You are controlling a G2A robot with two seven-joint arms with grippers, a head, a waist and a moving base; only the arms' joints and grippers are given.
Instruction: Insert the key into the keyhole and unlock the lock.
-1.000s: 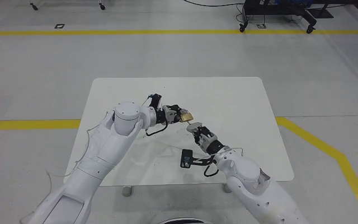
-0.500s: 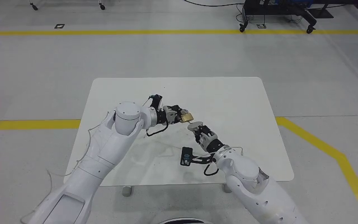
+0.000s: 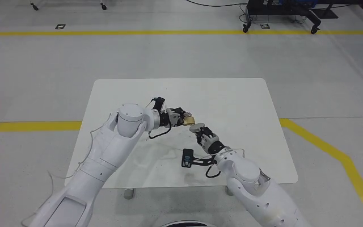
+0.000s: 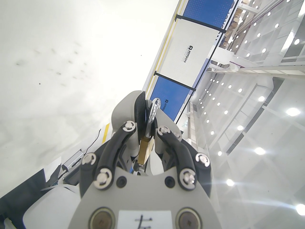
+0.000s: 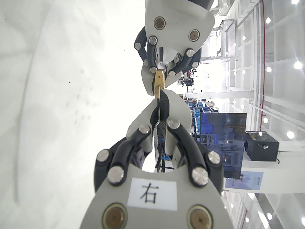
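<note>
Above the table's middle, my left gripper (image 3: 184, 118) is shut on a small brass padlock (image 3: 189, 120). The padlock (image 5: 159, 80) points its keyhole end at my right gripper (image 3: 197, 130). That gripper is shut on a thin silver key (image 5: 158, 111), seen edge-on in the right wrist view. The key's tip meets the lock's end. In the left wrist view the shackle (image 4: 152, 113) stands out of the lock (image 4: 144, 150), with its round bend farthest away. How deep the blade sits cannot be told. The shackle shows between the left gripper's fingertips.
Both grippers hover over a white table (image 3: 244, 102) with rounded corners. The bare top spreads out on all sides of them. Grey floor with yellow lines (image 3: 170, 32) surrounds the table, and a black cart (image 3: 283, 11) stands far behind.
Almost nothing has changed. My right wrist has shifted slightly and the padlock has tipped a little. Both grippers keep their hold, and the key stays at the lock.
</note>
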